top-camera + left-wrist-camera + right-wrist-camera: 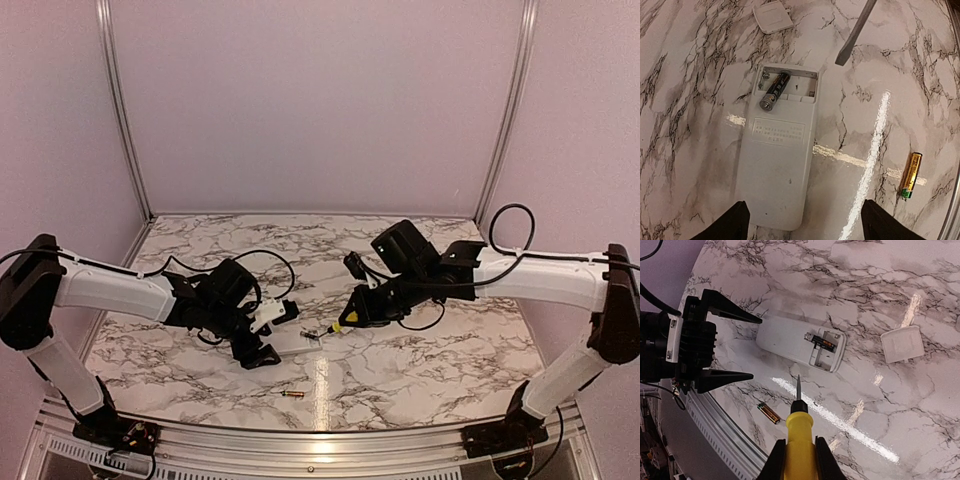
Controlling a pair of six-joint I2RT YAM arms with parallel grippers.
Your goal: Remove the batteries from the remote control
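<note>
The white remote control (777, 165) lies flat on the marble table with its battery recess open at the far end. One dark battery (775, 90) sits tilted in the recess; it also shows in the right wrist view (821, 343). A coppery-gold battery (910, 175) lies loose on the table near the front edge (293, 395). My left gripper (807, 225) is open and empty, its fingers spread on either side of the remote's near end. My right gripper (799, 450) is shut on a yellow-handled screwdriver (799, 425), whose blade tip (855, 35) hovers just short of the recess.
The small white cover piece (772, 16) lies on the table beyond the remote, also seen in the right wrist view (901, 344). A metal rail (320, 440) runs along the table's front edge, close to the loose battery.
</note>
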